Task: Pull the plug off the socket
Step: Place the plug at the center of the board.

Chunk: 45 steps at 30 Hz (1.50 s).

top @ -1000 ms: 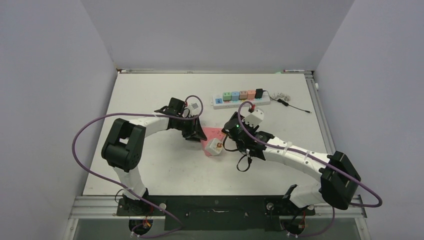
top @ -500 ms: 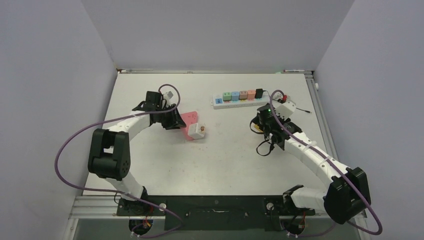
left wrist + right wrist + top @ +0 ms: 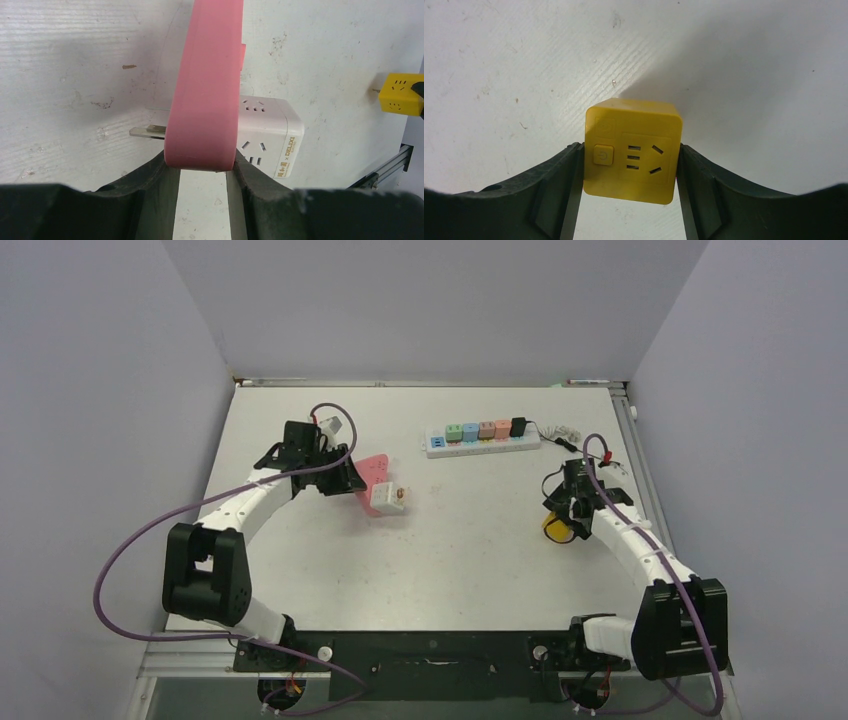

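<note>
Your left gripper (image 3: 202,175) is clamped on the near end of a flat pink plastic slab (image 3: 205,75), with its black fingers (image 3: 150,177) pressed against the slab's two broad faces. A white plastic cube socket (image 3: 267,135) sits tight against one side of that slab, and a bare metal prong (image 3: 145,132) sticks out on the other side. From these views slab and socket look joined. Your right gripper (image 3: 629,162) is closed on a yellow plastic cube plug (image 3: 631,150), squeezing its two side faces, with the button and slotted face turned toward the wrist camera. The plug is close over the white tabletop (image 3: 499,60) at the right side, well apart from the white socket left of centre, and nothing links them. A long white power strip (image 3: 482,438) carrying coloured cubes lies near the far edge.
</note>
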Tool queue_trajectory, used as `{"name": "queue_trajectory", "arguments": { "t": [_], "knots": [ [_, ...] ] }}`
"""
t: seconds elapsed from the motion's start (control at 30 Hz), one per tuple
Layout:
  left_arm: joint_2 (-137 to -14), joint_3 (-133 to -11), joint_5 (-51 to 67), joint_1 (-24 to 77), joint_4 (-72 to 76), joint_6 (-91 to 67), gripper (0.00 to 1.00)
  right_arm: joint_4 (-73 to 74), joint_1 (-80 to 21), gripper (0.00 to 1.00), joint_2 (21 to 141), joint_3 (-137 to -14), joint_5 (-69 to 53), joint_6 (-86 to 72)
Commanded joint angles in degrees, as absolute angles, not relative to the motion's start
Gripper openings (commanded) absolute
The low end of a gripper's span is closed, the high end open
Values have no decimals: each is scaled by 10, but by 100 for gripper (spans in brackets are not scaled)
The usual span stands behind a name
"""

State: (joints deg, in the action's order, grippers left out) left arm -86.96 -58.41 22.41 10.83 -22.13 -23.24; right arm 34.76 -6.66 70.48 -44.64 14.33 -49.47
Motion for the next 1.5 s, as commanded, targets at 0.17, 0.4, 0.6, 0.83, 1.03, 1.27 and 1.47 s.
{"name": "queue_trajectory", "arguments": {
  "t": [0.17, 0.4, 0.6, 0.83, 1.03, 1.27, 1.47],
  "knots": [
    [-847, -592, 235, 118, -205, -229, 0, 307, -59, 26, 716, -427, 123, -493],
    [-853, -594, 238, 126, -207, -227, 0, 283, -59, 71, 689, -411, 128, -508],
    [-856, -593, 238, 132, -207, -227, 0, 284, -60, 88, 658, -419, 147, -500],
    [-857, -594, 236, 137, -207, -226, 0, 307, -60, 100, 640, -451, 177, -483],
    [-856, -593, 234, 138, -207, -226, 0, 297, -80, 96, 609, -467, 177, -461],
    [-863, -590, 262, 137, -194, -233, 0, 134, -190, 92, 598, -432, 47, -407],
    [-877, -587, 312, 130, -174, -243, 0, -59, -305, 91, 672, -405, -75, -402]
  ]
}}
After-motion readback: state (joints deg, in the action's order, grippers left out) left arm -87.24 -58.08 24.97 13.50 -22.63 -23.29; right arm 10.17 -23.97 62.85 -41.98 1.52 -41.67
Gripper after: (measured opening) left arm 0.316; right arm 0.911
